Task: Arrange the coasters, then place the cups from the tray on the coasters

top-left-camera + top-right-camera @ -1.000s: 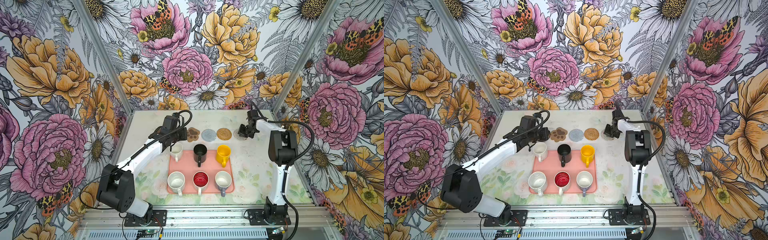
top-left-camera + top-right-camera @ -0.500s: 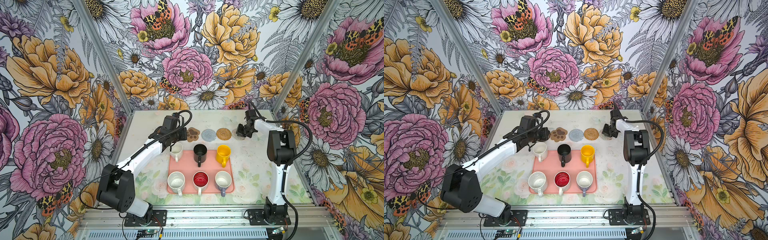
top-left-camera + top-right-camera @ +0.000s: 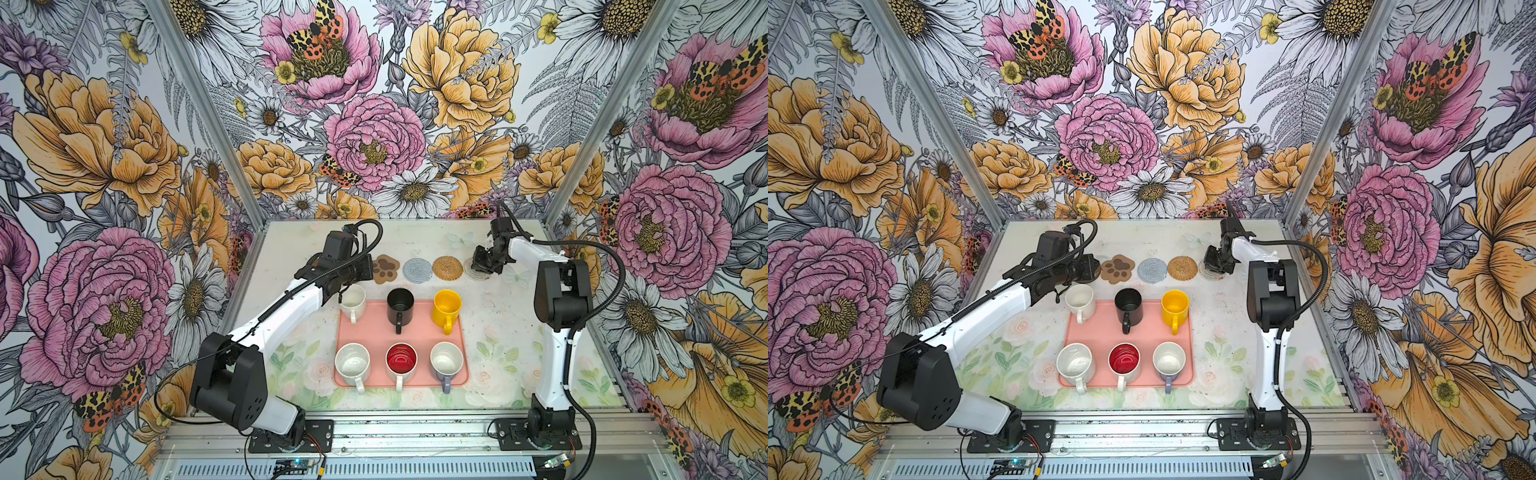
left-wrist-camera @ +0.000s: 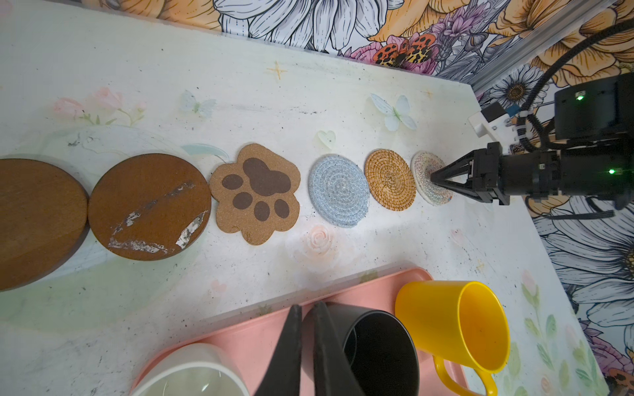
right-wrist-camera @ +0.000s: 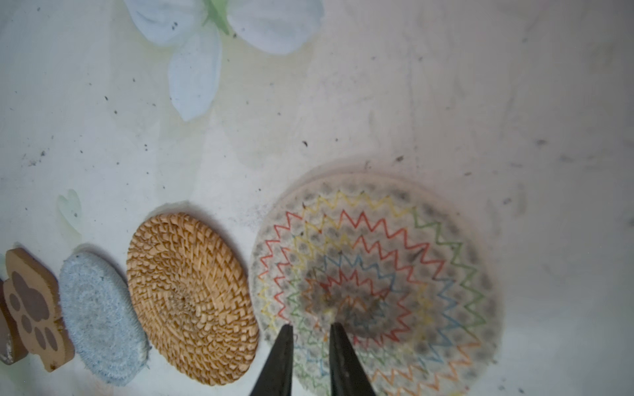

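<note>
**Coasters in a row, every mug on the tray**

On a pale, flower-printed tabletop (image 3: pixel 498 332), six coasters lie in a single line just beyond the far edge of a salmon-pink rectangular tray (image 3: pixel 419 332). The left wrist view takes in the whole row. It starts with a glossy brown disc (image 4: pixel 41 223) and a second brown disc with pale scuffed patches (image 4: pixel 147 205). Next come a tan cork paw-print coaster (image 3: pixel 385 268), a grey-blue woven round (image 3: pixel 417 270) and a tan rattan round (image 3: pixel 447 267). Last is a pale cream woven round stitched with coloured zigzags (image 5: pixel 377 274). Neighbours touch or sit just beside each other. In both top views the left arm hides the two brown discs.

The right gripper (image 5: pixel 310 325) points its tips at the cream round, near its centre. Its slim black fingers stand a little apart and grip nothing. Whether they touch the weave cannot be told.

The left gripper (image 4: pixel 307 307) hangs over the tray's far edge, between the plain white mug (image 3: pixel 353 299) and the black mug (image 3: pixel 400 305). Its fingers are parted by only a thin gap, with nothing between them.

All six mugs stand upright on the tray in two rows of three, handles turned toward the near edge. The yellow mug (image 3: pixel 446 307) completes the far row. The near row holds a speckled white mug (image 3: pixel 352 365), a white mug with a red interior (image 3: pixel 401 360) and a lavender mug with a white interior (image 3: pixel 446 359).
</note>
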You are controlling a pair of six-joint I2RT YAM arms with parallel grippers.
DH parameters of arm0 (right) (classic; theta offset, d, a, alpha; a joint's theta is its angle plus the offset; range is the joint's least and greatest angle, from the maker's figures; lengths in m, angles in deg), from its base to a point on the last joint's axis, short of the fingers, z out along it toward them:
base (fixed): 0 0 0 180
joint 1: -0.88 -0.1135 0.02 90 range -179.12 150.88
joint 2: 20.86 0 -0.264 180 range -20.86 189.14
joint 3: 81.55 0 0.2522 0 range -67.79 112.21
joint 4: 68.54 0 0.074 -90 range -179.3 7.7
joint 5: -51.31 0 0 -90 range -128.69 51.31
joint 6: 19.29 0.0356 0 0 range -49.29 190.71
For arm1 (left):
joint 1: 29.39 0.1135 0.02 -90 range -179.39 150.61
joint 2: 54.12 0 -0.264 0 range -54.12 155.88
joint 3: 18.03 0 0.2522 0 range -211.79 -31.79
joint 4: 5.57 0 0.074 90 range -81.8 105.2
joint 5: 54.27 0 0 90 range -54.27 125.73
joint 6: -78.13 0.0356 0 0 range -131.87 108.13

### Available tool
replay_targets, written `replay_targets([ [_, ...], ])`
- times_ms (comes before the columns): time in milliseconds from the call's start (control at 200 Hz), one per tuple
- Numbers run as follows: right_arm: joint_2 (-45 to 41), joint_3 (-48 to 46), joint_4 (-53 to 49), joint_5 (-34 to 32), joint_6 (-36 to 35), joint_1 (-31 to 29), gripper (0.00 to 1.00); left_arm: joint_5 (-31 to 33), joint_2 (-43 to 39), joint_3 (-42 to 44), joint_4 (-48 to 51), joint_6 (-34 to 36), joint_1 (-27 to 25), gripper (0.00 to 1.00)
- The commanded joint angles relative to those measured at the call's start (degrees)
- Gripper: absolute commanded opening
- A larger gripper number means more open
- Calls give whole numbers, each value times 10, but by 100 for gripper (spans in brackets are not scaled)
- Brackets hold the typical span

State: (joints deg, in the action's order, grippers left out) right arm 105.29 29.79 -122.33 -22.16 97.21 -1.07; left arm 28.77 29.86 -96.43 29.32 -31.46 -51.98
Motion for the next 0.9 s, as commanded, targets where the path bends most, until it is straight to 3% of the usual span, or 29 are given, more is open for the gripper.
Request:
replay_targets([
  [0,-16,27,-1,10,-2,-2,27,2,-19,3,-6,3,4,14],
  [185,-63,19,-1,11,-10,-5,28,8,-31,-3,-3,4,4,20],
  [385,-136,-16,-1,2,-39,-28,30,14,-34,-23,-4,11,0,35],
  [550,-213,-53,-7,-73,-72,-68,39,29,-27,-89,11,54,-14,44],
  [700,-281,-88,-14,-111,-80,-98,42,45,-38,-128,13,73,-19,51],
  [896,-355,-128,-30,-181,-76,-152,51,50,-74,-110,-6,71,-22,64],
])
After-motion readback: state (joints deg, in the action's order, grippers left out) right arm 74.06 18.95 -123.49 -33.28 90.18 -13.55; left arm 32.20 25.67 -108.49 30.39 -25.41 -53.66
